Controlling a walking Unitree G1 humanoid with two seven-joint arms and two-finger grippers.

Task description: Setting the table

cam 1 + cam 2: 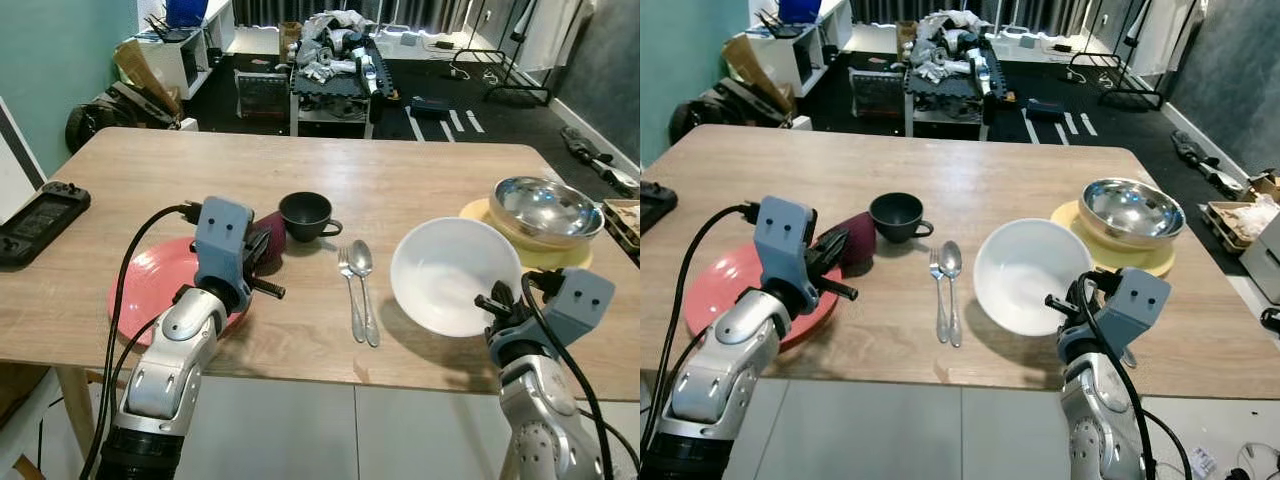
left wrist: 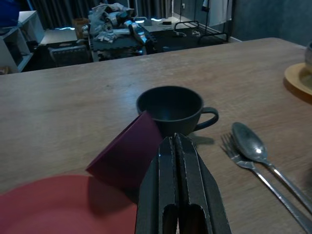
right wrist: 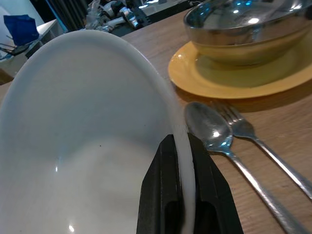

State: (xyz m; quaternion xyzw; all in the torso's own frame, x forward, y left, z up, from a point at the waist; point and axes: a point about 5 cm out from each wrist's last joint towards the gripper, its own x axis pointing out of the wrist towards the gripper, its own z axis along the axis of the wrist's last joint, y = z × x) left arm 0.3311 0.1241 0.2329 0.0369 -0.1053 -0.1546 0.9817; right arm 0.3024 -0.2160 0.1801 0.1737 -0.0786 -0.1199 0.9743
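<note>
A white bowl (image 1: 450, 270) is held tilted above the wooden table (image 1: 400, 175), with my right gripper (image 3: 181, 139) shut on its near rim. Beside that rim lie a second spoon (image 3: 209, 129) and fork (image 3: 239, 124). Behind it, a steel bowl (image 1: 545, 207) rests on a yellow plate (image 1: 545, 257). A fork (image 1: 350, 290) and spoon (image 1: 365, 290) lie side by side at the table's middle. Behind them stands a black cup (image 1: 306, 215). A maroon cup (image 2: 127, 153) leans tilted at the red plate's (image 1: 150, 285) edge. My left gripper (image 2: 178, 141) is shut, its tips right beside the maroon cup.
A black handheld console (image 1: 40, 215) lies at the table's left edge. The near table edge runs just in front of both arms. Past the far edge is dark floor with a cluttered low cart (image 1: 330, 70) and shelves.
</note>
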